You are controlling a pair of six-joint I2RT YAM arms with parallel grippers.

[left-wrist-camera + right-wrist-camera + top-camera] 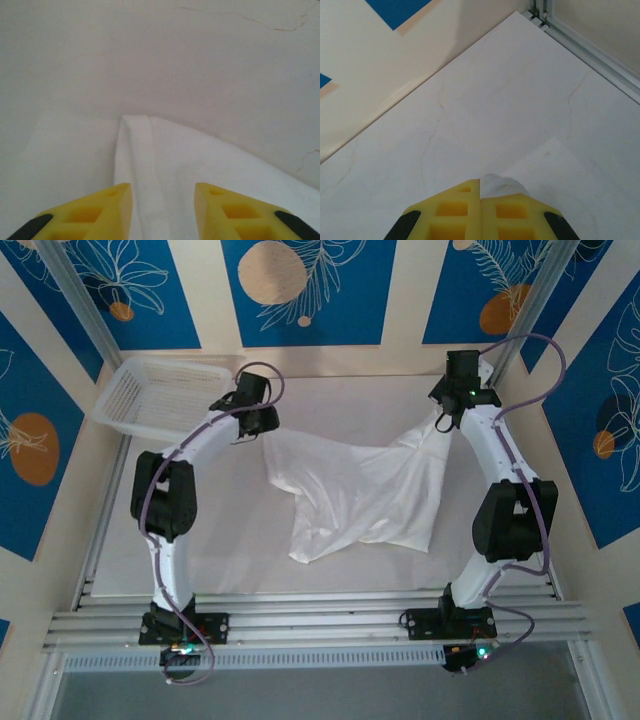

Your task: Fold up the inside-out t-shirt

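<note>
The inside-out t-shirt lies spread and wrinkled across the middle of the white table, stretched between the two arms. At its far left corner my left gripper stands open; in the left wrist view a folded hem of the shirt lies flat between the parted yellow fingers, untouched by them. My right gripper is shut on the shirt's far right corner, holding it raised off the table. In the right wrist view a small bunch of white cloth pokes out above the closed yellow fingers.
A white mesh basket sits at the far left corner of the table. Aluminium rails run along the near edge by the arm bases. Walls close in behind and on both sides.
</note>
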